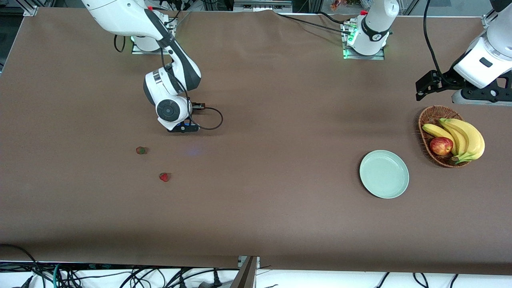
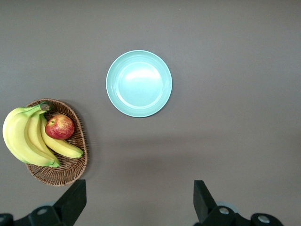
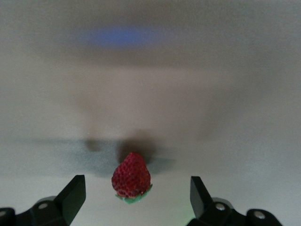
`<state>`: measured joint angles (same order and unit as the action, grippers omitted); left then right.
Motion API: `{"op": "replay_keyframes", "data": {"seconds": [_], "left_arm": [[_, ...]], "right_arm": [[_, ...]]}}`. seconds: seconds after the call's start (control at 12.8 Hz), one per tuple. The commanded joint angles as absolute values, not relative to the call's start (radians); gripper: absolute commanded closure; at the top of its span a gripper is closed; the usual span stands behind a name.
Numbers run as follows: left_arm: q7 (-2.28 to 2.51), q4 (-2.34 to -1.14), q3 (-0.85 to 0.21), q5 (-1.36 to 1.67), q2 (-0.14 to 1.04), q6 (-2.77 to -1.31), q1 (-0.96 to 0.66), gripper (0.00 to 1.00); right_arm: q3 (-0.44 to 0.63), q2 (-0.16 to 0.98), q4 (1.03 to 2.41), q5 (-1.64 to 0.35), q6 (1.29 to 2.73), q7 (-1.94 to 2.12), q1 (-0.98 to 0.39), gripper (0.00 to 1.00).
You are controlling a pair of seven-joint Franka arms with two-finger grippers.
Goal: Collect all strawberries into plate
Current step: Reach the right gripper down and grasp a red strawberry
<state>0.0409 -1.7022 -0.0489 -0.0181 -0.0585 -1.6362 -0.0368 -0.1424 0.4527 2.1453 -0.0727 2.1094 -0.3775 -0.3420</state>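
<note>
**Two arms, open grippers, berries still on the table**

Front view. The right arm reached down over the table (image 1: 256,224) toward its own end; its wrist body hid the right gripper (image 1: 183,127) almost wholly, so the fingers could not be read here. Two strawberries lay on the cloth nearer the camera than that wrist: one strawberry (image 1: 141,150) and a second strawberry (image 1: 164,177), nearer still. The third berry was hidden in this view. The plate (image 1: 384,174) sat bare toward the left arm's end, beside the basket (image 1: 424,124) holding bananas (image 1: 466,138) and an apple (image 1: 441,145). The left arm waited, its left gripper (image 1: 425,85) raised above the basket and partly cut off at the edge.

Left wrist view. Only the tips of the left gripper's fingers (image 2: 73,200) showed, set wide apart with nothing between. Below lay the plate (image 2: 138,84), the basket (image 2: 70,167), the bananas (image 2: 23,139) and the apple (image 2: 59,126).

Right wrist view. The right gripper (image 3: 136,195) stood wide open, low over a third strawberry (image 3: 131,175) lying between its fingers (image 3: 73,193), touched by neither. The surrounding cloth was blurred.
</note>
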Motion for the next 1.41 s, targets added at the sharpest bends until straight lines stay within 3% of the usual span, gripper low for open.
{"op": "replay_keyframes", "data": {"seconds": [0.0,0.08,0.16,0.31,0.39,0.55,0.63,0.86,1.17,1.33], "left_arm": [[0.045,-1.672,-0.046,0.012,-0.046,-1.615,-0.037,0.0],[0.046,-1.672,-0.046,0.012,-0.046,-1.615,-0.037,0.0],[0.046,-1.672,-0.048,0.012,-0.046,-1.615,-0.037,0.0],[0.046,-1.672,-0.048,0.012,-0.046,-1.615,-0.037,0.0],[0.046,-1.672,-0.046,0.012,-0.046,-1.615,-0.037,0.0],[0.046,-1.672,-0.046,0.012,-0.046,-1.615,-0.037,0.0],[0.046,-1.672,-0.048,0.012,-0.048,-1.615,-0.037,0.0],[0.046,-1.672,-0.046,0.012,-0.048,-1.615,-0.038,0.0],[0.046,-1.672,-0.046,0.012,-0.046,-1.615,-0.037,0.0],[0.044,-1.672,-0.046,0.012,-0.046,-1.615,-0.037,0.0]], "right_arm": [[-0.146,0.457,2.164,-0.08,2.12,-0.38,-0.339,0.06],[-0.146,0.463,2.164,-0.08,2.115,-0.379,-0.339,0.07],[-0.146,0.468,2.164,-0.08,2.115,-0.379,-0.339,0.18],[-0.147,0.471,2.163,-0.08,2.115,-0.379,-0.339,0.62],[-0.147,0.471,2.161,-0.08,2.115,-0.379,-0.339,0.76],[-0.147,0.471,2.155,-0.081,2.117,-0.377,-0.339,0.95],[-0.147,0.469,2.145,-0.081,2.118,-0.377,-0.339,1.0],[-0.149,0.472,2.025,-0.083,2.117,-0.383,-0.339,1.0],[-0.19,0.602,1.731,-0.164,2.123,-0.452,-0.38,1.0],[-0.195,0.696,1.573,-0.181,2.129,-0.585,-0.473,1.0]]}}
